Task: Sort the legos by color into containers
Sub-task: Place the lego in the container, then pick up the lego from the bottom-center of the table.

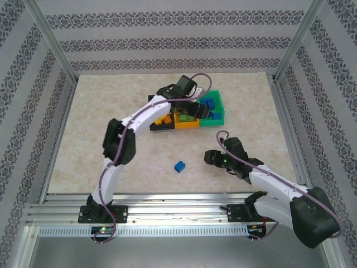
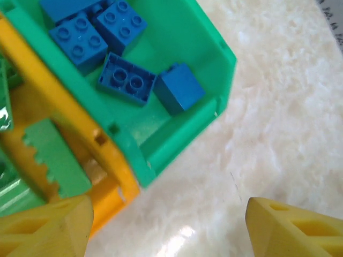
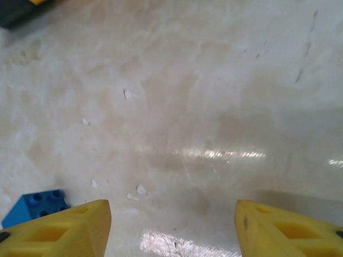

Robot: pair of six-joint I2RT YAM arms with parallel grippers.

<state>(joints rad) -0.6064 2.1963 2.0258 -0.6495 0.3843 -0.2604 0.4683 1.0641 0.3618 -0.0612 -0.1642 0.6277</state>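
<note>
The three joined containers sit mid-table: the black bin [image 1: 158, 127] holds yellow-orange legos [image 1: 162, 119], the orange-yellow bin [image 1: 188, 124] holds green legos [image 2: 51, 158], and the green bin [image 1: 221, 100] holds several blue legos [image 2: 126, 80]. My left gripper [image 1: 202, 109] hovers over the green bin's near corner [image 2: 214, 115], open and with nothing in it [image 2: 171, 230]. One blue lego [image 1: 179, 166] lies alone on the table. My right gripper [image 1: 208, 157] is low just to its right, open and holding nothing [image 3: 172, 230], with that brick [image 3: 33, 206] beside its left finger.
The beige marbled tabletop [image 1: 111, 111] is framed by aluminium posts and patterned walls. A corner of the black bin [image 3: 16, 12] lies far ahead of the right gripper. Small white flecks [image 3: 140, 189] mark the surface.
</note>
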